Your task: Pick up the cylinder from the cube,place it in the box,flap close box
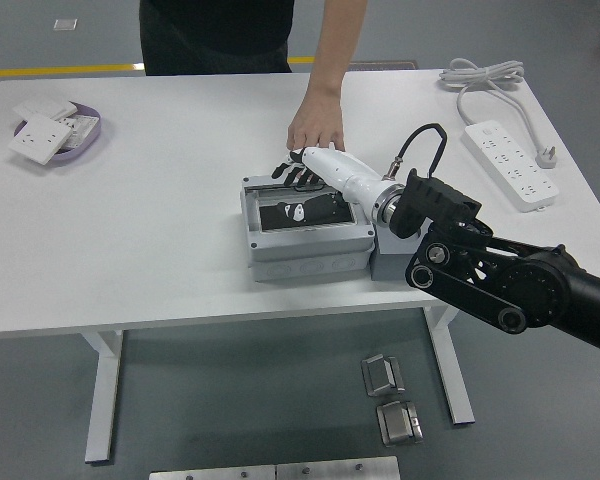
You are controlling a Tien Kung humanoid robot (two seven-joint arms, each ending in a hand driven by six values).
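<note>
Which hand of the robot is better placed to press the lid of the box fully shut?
Right: the right hand rests on the box lid; no left arm is in view.

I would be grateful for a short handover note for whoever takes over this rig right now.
Right hand: fingers spread flat on the clear lid of the grey plastic box, holding nothing. Left hand: out of view.
Lid lies down flat on the box; the small white shape over it is part of my right thumb, and I cannot confirm the cylinder is inside.
The grey cube stands against the box's right side, with the arm covering its top.
A person's hand rests on my right hand.
Left: confirm the lid is fully shut, then withdraw.
</note>
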